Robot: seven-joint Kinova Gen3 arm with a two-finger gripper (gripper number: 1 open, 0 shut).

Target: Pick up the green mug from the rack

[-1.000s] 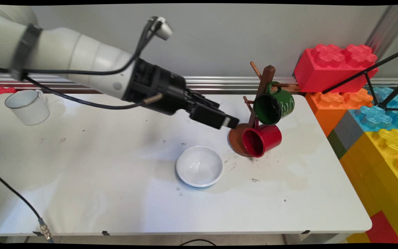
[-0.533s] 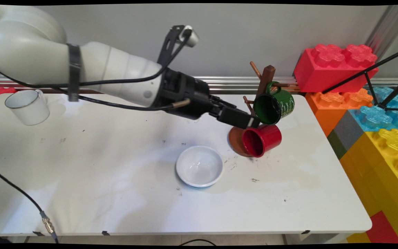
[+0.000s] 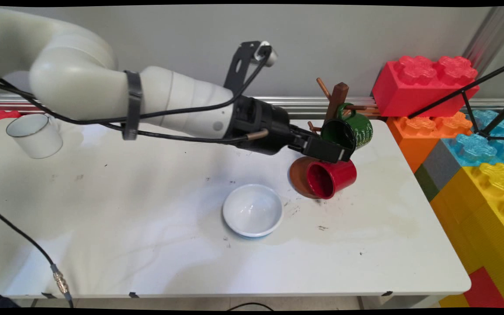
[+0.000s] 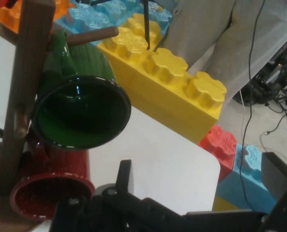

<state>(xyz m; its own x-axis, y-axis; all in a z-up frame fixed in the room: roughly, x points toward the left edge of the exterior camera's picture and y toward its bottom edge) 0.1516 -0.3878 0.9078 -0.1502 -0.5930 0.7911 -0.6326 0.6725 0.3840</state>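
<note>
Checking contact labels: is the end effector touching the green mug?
Cannot tell. In the main view the end effector overlaps the green mug; the hand view shows neither contact nor gap plainly.

robotics lab, white test table (image 3: 147,245) stained and scuffed, giant toy building blocks (image 3: 427,83) stacked as props on its right, black tripod legs (image 3: 488,105), loose cables on the floor (image 4: 274,96), aluminium rail (image 3: 278,105) along grey wall

Green mug (image 3: 349,133) hangs on wooden mug tree (image 3: 336,101), mouth facing hand (image 3: 339,154); red mug (image 3: 331,177) below.
</note>
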